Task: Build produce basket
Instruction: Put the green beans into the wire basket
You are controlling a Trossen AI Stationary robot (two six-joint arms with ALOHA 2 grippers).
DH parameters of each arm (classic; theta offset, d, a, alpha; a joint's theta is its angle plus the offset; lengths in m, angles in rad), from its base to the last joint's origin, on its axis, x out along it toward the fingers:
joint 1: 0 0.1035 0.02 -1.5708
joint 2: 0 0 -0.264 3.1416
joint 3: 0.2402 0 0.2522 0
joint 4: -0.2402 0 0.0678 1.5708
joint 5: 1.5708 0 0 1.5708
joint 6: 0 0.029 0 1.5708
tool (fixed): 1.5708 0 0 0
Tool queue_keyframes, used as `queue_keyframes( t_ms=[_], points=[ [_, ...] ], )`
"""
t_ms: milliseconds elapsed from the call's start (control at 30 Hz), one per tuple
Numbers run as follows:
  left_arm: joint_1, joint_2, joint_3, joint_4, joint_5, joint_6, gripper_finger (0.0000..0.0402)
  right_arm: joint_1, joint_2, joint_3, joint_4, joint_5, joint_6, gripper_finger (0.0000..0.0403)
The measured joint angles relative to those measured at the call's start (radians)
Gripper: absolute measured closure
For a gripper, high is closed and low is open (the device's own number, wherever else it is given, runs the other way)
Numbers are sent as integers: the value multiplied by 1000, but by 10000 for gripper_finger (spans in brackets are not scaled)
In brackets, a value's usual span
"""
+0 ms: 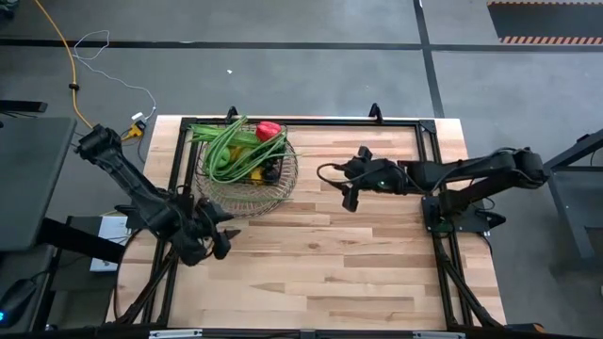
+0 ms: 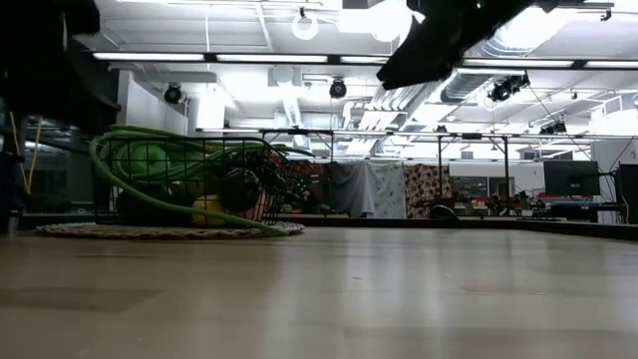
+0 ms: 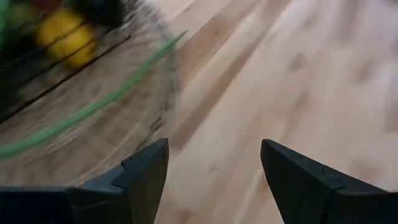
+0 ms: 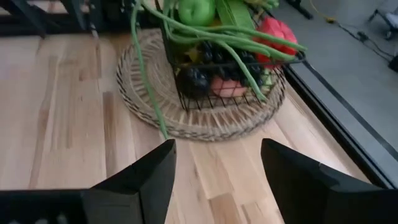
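The dark wire-mesh basket [image 1: 247, 162] stands on a round woven mat [image 4: 205, 118] at the table's far left. It holds long green beans [image 1: 236, 151], a red pepper [image 1: 268, 131], a green apple [image 4: 196, 10], dark grapes [image 4: 194, 79], a pink peach [image 4: 227, 87] and a yellow fruit [image 3: 65, 38]. One bean [image 4: 146, 74] droops over the rim onto the mat. My left gripper [image 1: 220, 235] is open, near the left edge, on the near side of the mat. My right gripper [image 1: 347, 184] is open, to the right of the basket, above the table.
A black metal frame [image 1: 311, 121] runs along the table's far edge and sides. Bare wooden tabletop [image 1: 330, 264] spreads across the middle and near side. Cables [image 1: 94, 56] lie on the floor beyond the far left corner.
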Motion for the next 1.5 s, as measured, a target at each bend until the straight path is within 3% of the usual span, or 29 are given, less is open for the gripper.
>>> queue_keyframes(
  t_ms=[167, 267, 400, 567, 633, 1033, 1500],
  points=[
    [23, 117, 0, -128, 52, -84, 164, 0, 5, -75, 123, 0, -2, 176],
    [52, 192, 0, -144, 59, -98, 188, 0, 6, -102, 157, 0, -9, 176],
    [84, 295, 0, -129, 50, -131, 250, 0, 6, -110, 167, 0, -26, 176],
    [112, 408, 0, -139, 5, -209, 369, 0, 6, -110, 196, 0, -28, 176],
    [133, 444, 0, -143, -15, -226, 391, 0, 6, -110, 206, 0, -35, 176],
    [265, 595, 0, -35, -186, -265, 400, 18, 6, -110, 242, 0, -28, 176],
    [259, 611, 33, 86, -441, -176, 401, 46, 11, -110, 250, 0, -31, 176]
  ],
)
